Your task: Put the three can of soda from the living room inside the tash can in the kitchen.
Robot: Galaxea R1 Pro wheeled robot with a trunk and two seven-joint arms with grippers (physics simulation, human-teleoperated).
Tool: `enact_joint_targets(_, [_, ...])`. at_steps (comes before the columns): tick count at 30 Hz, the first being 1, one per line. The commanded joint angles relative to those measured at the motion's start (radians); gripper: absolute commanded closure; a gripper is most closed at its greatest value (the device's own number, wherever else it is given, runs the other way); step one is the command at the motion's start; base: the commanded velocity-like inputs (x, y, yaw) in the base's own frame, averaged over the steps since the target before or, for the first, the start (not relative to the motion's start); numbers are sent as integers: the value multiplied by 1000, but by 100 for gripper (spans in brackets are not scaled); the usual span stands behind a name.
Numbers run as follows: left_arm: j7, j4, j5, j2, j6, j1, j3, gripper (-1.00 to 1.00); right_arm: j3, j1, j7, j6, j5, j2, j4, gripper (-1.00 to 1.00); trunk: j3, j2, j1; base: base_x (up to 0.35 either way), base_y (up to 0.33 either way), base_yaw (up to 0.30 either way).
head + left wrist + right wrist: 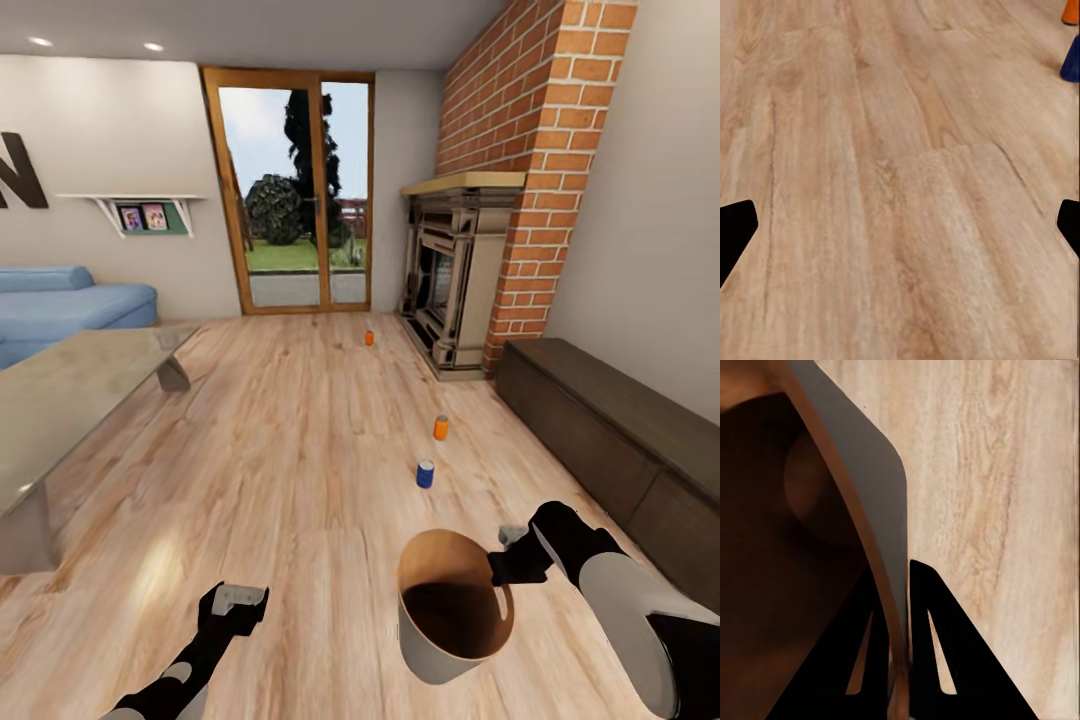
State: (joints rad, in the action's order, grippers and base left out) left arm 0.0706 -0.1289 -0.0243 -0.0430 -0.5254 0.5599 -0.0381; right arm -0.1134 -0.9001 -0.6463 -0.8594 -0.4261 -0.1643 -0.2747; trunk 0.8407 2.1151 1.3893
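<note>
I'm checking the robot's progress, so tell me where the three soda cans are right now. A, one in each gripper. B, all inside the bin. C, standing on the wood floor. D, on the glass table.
C: the blue can and two orange cans stand on the floor, while the right gripper holds the bin by its rim.

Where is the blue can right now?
In the head view, the blue can stands on the wood floor, just beyond the bin, with an orange can behind it.
</note>
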Motion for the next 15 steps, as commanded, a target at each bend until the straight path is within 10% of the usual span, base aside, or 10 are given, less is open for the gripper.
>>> enact_joint_targets(1, [0,0,0,0,0,0,0,-100,-6,0,-6,-7,21,0,0,100,-1,0,0,317,-77,-252])
enact_joint_targets(15, [1,0,0,0,-1,0,0,-100,-6,0,-5,-7,20,4,0,100,-8,0,0,319,-12,-247])
